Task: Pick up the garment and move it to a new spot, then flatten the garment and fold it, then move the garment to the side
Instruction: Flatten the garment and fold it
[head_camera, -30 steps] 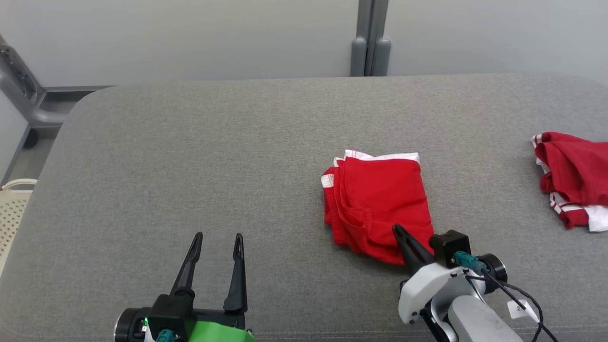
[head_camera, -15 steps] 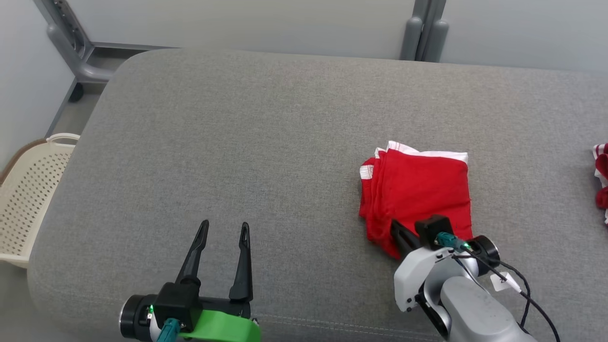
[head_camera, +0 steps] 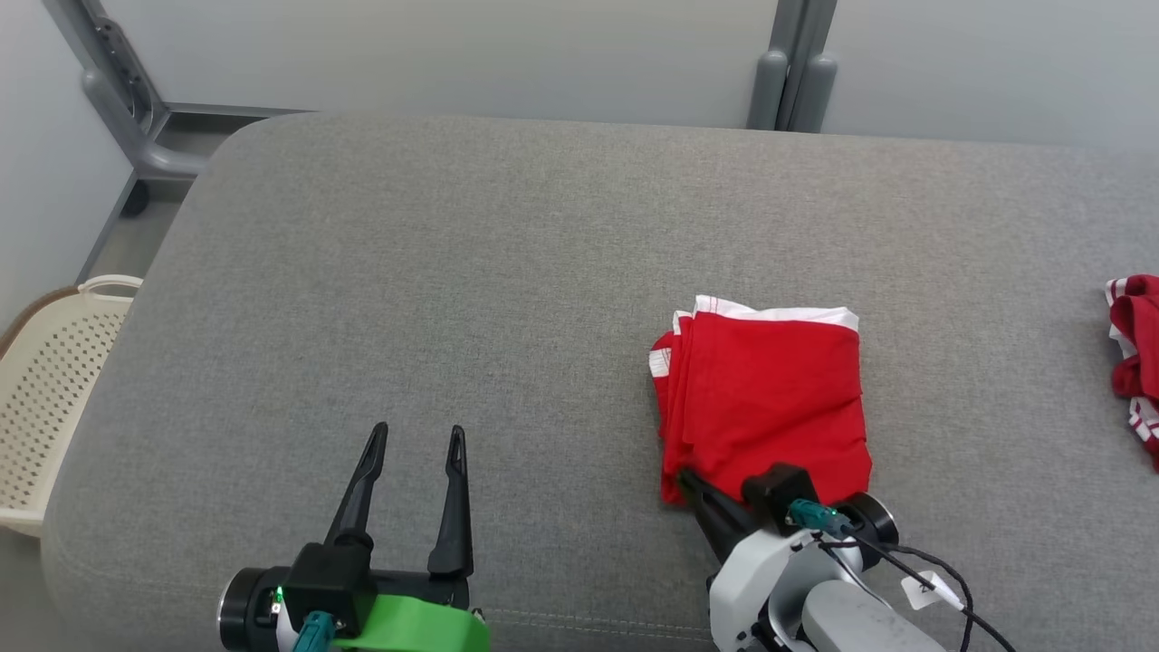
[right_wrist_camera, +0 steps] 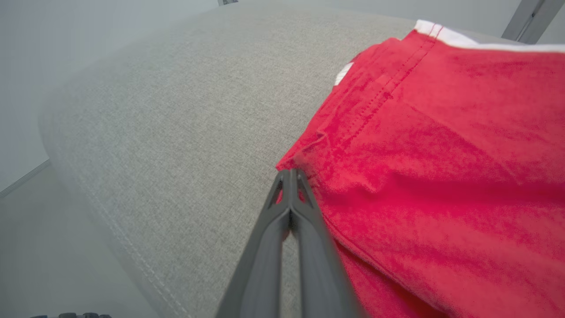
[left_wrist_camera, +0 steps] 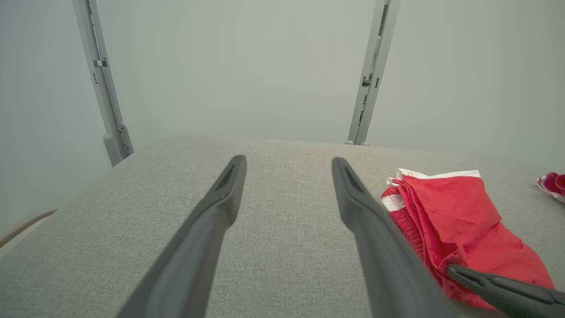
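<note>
My right hand (right_wrist_camera: 289, 173) is clenched tight, its tips touching the nearest corner of the folded red garment (right_wrist_camera: 441, 154); I can't tell whether any cloth is caught. The garment lies flat ahead and right of those tips, ready, I judge, for sliding aside. Well off to the left, my left hand (head_camera: 416, 428) hovers released over bare bench (head_camera: 453, 272), out of the way.

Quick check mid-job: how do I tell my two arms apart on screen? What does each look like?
Both end in two long, dark, tapering fingers on a black block with a teal plug. The left gripper has a bright green cover and a small green light behind it. The right gripper sits on a pale grey-white shell, with a black cable and a white tag.
</note>
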